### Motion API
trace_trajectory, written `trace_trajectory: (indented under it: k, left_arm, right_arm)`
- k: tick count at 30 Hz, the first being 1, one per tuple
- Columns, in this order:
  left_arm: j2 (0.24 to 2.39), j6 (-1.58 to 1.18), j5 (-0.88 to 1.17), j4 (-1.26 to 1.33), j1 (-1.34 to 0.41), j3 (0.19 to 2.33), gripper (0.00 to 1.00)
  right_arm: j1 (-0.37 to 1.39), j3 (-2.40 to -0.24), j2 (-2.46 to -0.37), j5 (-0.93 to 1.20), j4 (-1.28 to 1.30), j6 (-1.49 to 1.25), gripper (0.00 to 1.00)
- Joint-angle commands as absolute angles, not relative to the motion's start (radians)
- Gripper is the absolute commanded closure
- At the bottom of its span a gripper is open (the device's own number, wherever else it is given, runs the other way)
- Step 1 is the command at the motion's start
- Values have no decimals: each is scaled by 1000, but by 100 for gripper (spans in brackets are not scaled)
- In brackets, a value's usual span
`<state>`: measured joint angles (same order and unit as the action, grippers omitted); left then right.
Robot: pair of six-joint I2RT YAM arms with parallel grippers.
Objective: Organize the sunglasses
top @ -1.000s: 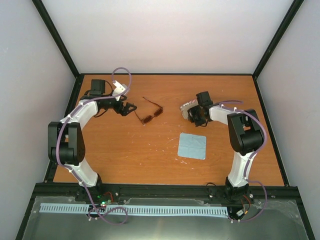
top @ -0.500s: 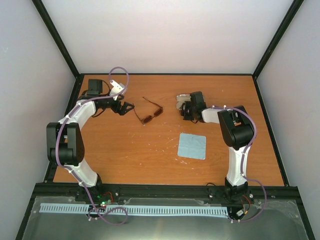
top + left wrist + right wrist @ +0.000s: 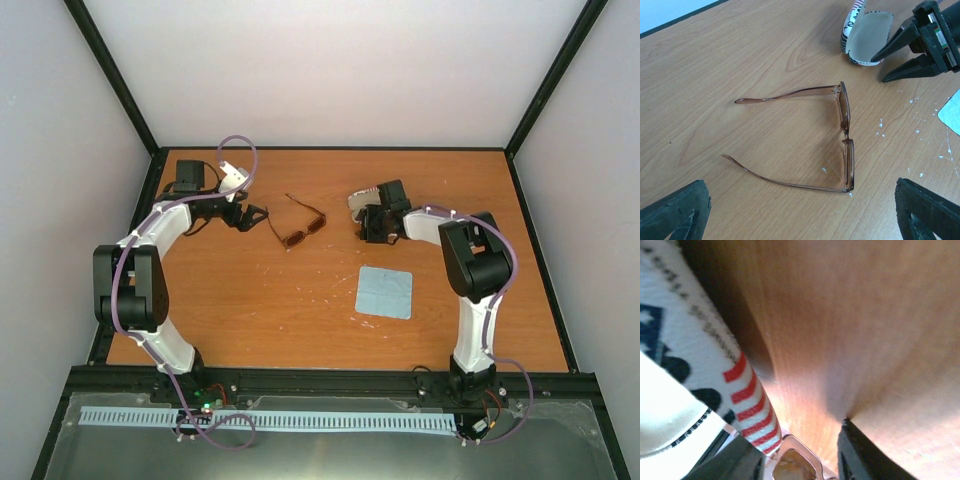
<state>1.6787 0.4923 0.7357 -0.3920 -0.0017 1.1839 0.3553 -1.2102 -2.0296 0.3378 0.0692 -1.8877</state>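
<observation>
The sunglasses, a thin reddish-brown frame with brown tinted lenses and slim temple arms unfolded, stand on the orange-brown wooden table. Their temple tips point at the left gripper, whose fingers are spread wide. Beyond the lenses, the right gripper, fingers parted, meets the open flag-patterned oval case.

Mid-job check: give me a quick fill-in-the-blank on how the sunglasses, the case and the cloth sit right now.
1. The sunglasses lie on the wood with their temple arms ____.
2. The flag-patterned case next to the right gripper has its lid ____.
3. The blue cloth lies flat on the robot's ____ side.
Missing words: unfolded; open; right.
</observation>
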Motion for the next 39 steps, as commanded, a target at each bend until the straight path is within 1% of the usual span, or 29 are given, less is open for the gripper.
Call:
trace_trajectory:
  k: [1, 2, 5, 8, 10, 14, 15, 16, 17, 18, 19, 20, 23, 27, 29, 31, 32, 33, 34, 35, 37, 39]
  left_arm:
    - [1638, 510, 746, -370, 3, 1182, 1]
    - [1636, 508, 746, -368, 2, 1182, 1]
    - [1638, 509, 749, -366, 3, 1186, 0]
    - [1643, 507, 750, -360, 4, 1189, 0]
    - [1647, 500, 751, -359, 4, 1194, 1]
    - [1654, 489, 752, -359, 3, 1203, 0]
    - [1654, 488, 751, -358, 3, 1204, 1]
    - [1656, 488, 750, -358, 3, 1204, 0]
    - [1656, 487, 750, -357, 3, 1204, 1]
    - [1657, 486, 750, -356, 3, 1204, 1]
    - [1657, 487, 750, -355, 3, 1204, 0]
    - [1658, 486, 749, -355, 2, 1205, 1]
    - [1659, 482, 749, -353, 3, 1204, 1]
    - [1651, 482, 743, -352, 3, 1196, 0]
    - [1650, 490, 735, -359, 3, 1191, 1]
    - [1648, 497, 723, -365, 3, 1191, 0]
    - [1650, 498, 718, -366, 3, 1193, 0]
    - [1652, 499, 714, -366, 3, 1196, 1]
    - [1655, 498, 712, -367, 3, 1200, 1]
    - [1658, 496, 710, -369, 3, 1206, 1]
    - [1663, 492, 705, -371, 3, 1217, 1]
    - [1668, 487, 700, -373, 3, 1227, 1]
  right_arm:
    - [363, -1220, -1971, 353, 243, -1824, 57]
    - [363, -1229, -1954, 356, 265, -1801, 53]
    - [363, -1239, -1880, 360, 325, -1743, 46]
    - [363, -1222, -1805, 371, 352, -1703, 45]
    - [361, -1201, -1751, 382, 356, -1675, 41]
    - [326, -1147, -1642, 372, 386, -1614, 40]
    - [307, -1136, -1621, 364, 399, -1590, 42]
    - [288, -1149, -1607, 347, 431, -1552, 46]
    - [264, -1173, -1600, 316, 489, -1508, 56]
    - [247, -1211, -1601, 269, 565, -1430, 72]
    - [219, -1260, -1612, 226, 618, -1370, 88]
    - [197, -1316, -1632, 181, 669, -1307, 96]
    - [141, -1508, -1760, 118, 734, -1136, 97]
    - [90, -1889, -2029, 56, 864, -917, 97]
    - [83, -2176, -2209, 28, 964, -810, 97]
    - [79, -2531, -2412, 22, 1094, -733, 97]
    - [70, -2668, -2504, 43, 1140, -722, 97]
    - [60, -2734, -2560, 83, 1152, -716, 97]
    - [53, -2726, -2582, 121, 1136, -718, 97]
    - [51, -2654, -2575, 163, 1093, -712, 97]
    - [57, -2386, -2510, 242, 938, -691, 97]
    - [61, -2184, -2430, 276, 772, -695, 97]
